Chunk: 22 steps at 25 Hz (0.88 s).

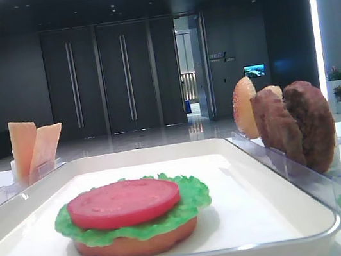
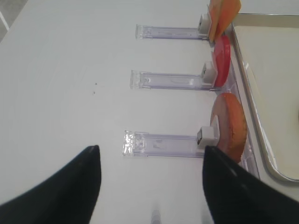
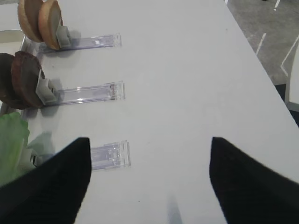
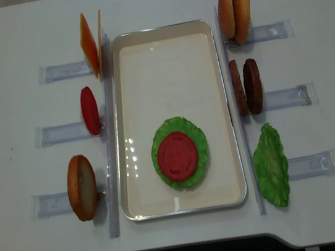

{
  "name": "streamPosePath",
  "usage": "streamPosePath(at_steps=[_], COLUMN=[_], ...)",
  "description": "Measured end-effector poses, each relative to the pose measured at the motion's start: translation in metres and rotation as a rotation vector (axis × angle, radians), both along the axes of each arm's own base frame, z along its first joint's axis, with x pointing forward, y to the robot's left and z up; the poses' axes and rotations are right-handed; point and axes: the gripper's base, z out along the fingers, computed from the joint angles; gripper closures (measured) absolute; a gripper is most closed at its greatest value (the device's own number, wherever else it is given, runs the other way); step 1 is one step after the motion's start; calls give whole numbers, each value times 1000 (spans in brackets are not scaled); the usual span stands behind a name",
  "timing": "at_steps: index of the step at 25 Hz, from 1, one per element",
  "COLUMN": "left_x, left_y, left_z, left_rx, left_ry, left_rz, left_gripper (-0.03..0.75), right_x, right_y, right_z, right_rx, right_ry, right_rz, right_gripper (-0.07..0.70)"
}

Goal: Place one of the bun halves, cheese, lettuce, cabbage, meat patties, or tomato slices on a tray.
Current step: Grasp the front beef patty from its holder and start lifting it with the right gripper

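Observation:
The white tray (image 4: 161, 36) holds a stack: a bun half (image 1: 137, 244), lettuce (image 4: 187, 129) and a tomato slice (image 4: 178, 155) on top. Left of the tray stand cheese (image 4: 90, 42), a tomato slice (image 4: 89, 110) and a bun half (image 4: 81, 187). On its right are two bun halves (image 4: 235, 13), two meat patties (image 4: 246, 86) and lettuce (image 4: 270, 164). My right gripper (image 3: 148, 140) hangs open over bare table, right of the lettuce (image 3: 11, 140). My left gripper (image 2: 150, 148) is open too, left of the bun half (image 2: 230, 126). Neither holds anything.
Clear plastic slotted racks (image 4: 288, 97) stick out from the tray on both sides and carry the upright pieces. The table's right edge (image 3: 261, 70) runs close beside the right gripper. The front edge (image 4: 191, 246) lies just below the tray.

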Motion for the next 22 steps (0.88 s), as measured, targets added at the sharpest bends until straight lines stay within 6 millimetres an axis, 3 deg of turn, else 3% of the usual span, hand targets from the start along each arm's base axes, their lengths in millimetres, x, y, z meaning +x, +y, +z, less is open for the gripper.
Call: streamPosePath(at_steps=[22], left_x=[0], left_y=[0], left_z=[0], left_rx=[0], left_ry=[0], left_rz=[0], left_gripper=[197], right_x=[0], right_y=[0], right_z=[0], right_rx=[3], right_ry=[0], right_rz=[-2], right_gripper=[128])
